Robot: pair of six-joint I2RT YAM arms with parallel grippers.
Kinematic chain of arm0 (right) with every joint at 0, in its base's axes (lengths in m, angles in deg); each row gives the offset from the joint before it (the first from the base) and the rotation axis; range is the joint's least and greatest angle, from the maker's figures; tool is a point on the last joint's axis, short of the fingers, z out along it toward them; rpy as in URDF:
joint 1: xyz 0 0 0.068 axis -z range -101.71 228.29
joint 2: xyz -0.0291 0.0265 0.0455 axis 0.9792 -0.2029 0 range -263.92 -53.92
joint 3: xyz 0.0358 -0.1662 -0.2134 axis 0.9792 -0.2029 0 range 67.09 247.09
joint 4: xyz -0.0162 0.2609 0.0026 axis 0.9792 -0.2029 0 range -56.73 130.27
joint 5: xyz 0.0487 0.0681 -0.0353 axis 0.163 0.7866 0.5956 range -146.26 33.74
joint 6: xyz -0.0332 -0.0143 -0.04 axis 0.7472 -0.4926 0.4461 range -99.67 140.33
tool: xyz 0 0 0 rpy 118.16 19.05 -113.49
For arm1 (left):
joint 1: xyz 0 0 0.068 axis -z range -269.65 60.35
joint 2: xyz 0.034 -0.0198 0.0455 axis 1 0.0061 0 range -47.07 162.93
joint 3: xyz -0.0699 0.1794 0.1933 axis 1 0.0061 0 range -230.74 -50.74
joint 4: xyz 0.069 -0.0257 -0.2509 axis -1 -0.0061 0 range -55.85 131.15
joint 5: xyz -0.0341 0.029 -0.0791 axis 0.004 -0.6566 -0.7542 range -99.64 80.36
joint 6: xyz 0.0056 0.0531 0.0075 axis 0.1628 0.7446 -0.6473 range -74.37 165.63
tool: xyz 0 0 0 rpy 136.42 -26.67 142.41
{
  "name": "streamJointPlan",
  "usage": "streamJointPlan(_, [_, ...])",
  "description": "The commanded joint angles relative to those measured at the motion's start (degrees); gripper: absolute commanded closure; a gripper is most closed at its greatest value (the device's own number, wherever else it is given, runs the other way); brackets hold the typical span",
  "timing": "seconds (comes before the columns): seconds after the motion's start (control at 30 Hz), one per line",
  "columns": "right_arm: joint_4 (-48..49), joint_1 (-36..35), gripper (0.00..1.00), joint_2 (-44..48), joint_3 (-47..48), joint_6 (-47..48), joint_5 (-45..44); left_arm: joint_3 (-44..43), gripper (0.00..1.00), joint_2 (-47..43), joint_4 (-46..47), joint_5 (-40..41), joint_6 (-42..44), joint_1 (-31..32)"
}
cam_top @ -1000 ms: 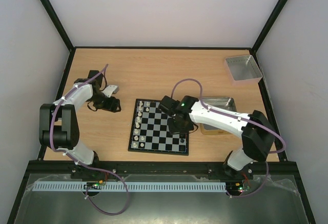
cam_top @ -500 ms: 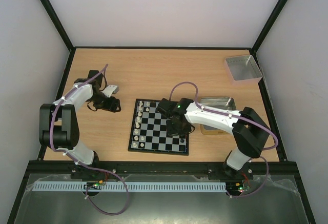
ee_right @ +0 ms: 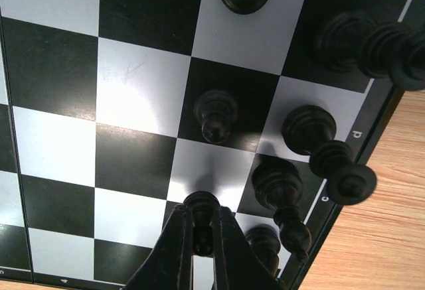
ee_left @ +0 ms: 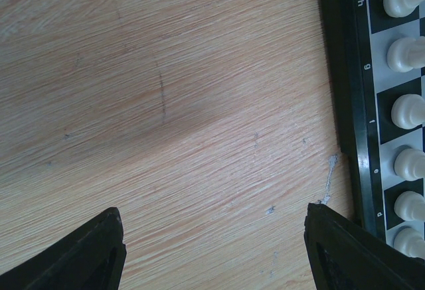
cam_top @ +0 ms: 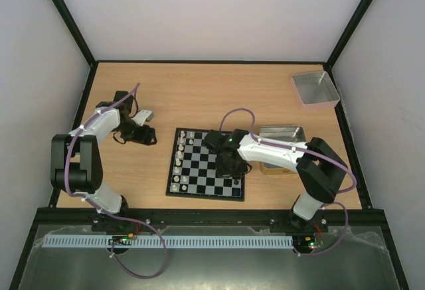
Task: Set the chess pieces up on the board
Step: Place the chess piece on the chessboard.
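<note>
Black pawn [ee_right: 201,202] is clamped in my right hand [ee_right: 201,218], low over the board [ee_right: 133,91]. Risk: neighbouring pieces [ee_right: 275,180] stand close; sideways drift at release could topple them.

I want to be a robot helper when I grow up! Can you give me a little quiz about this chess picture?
1. True or false: the right jaws are shut on a black piece.
2. What shows between the open left jaws? A) bare wooden table B) a grey tin C) a metal tray
3. Fill in: seen from the top camera, the white pieces stand along the board's ___ side.
Key: 1 true; 2 A; 3 left.
</note>
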Motion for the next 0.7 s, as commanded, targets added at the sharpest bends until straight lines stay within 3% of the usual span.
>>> streamJointPlan(0.0, [0.54,-0.13,0.97,-0.88,-0.24,-0.5,-1.01,0.4,0.26,-0.45,-0.62,-0.05,-0.4,0.3])
streamJointPlan(0.57, [0.53,1.73,0.95,-1.8,0.06,0.2,-2.37,0.59,0.26,-0.54,-0.44,-0.13,-0.5,0.3])
streamJointPlan(0.67, [0.63,1.82,0.91,-2.02,0.1,0.37,-2.17,0.62,0.26,-0.58,-0.44,-0.22,-0.5,0.3])
